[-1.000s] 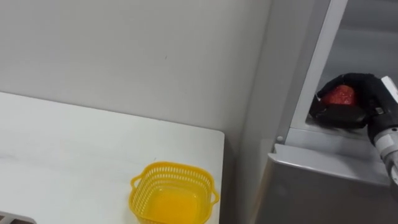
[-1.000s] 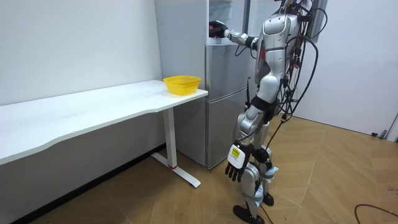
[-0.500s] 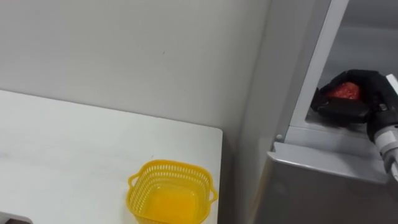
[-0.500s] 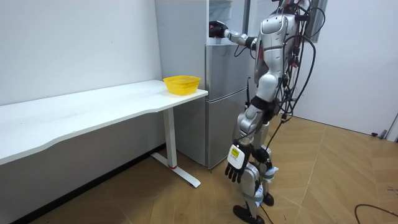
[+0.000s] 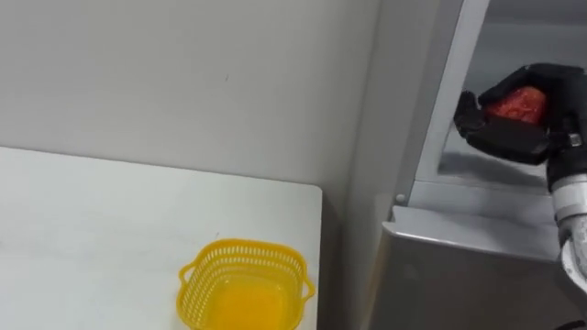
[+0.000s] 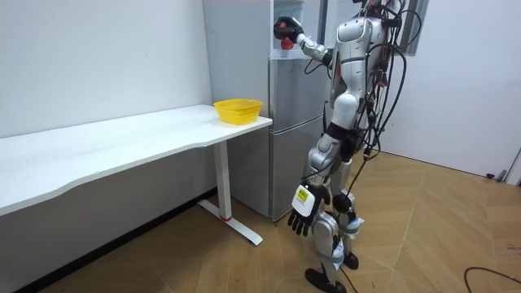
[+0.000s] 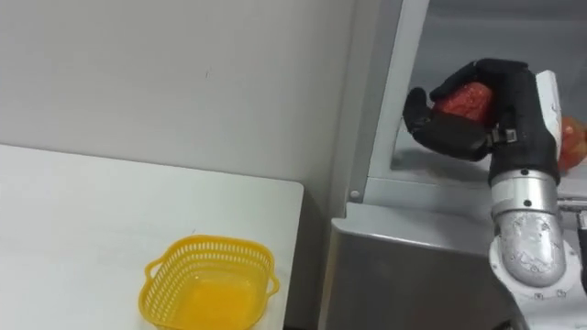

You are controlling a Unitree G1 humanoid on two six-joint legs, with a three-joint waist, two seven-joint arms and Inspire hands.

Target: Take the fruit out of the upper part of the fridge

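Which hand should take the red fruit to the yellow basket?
Right. The right hand is already curled round the red fruit in the upper fridge; the left hand hangs open, low by the leg.

One yellow basket (image 5: 243, 286), just the one. One white table (image 5: 83, 229) under it. One fridge (image 5: 459, 275) right beside the table. Red stuff: two in total. One red fruit (image 5: 521, 103) wrapped in the fingers of the right hand (image 5: 510, 139), plus a second red fruit (image 7: 574, 142) further back on the fridge shelf, mostly hidden behind the wrist, so can't tell what kind. Hands: two as well. Right hand up at the open fridge, left hand (image 6: 303, 220) hanging down by the leg in the room view, fingers loose, holding zero things.
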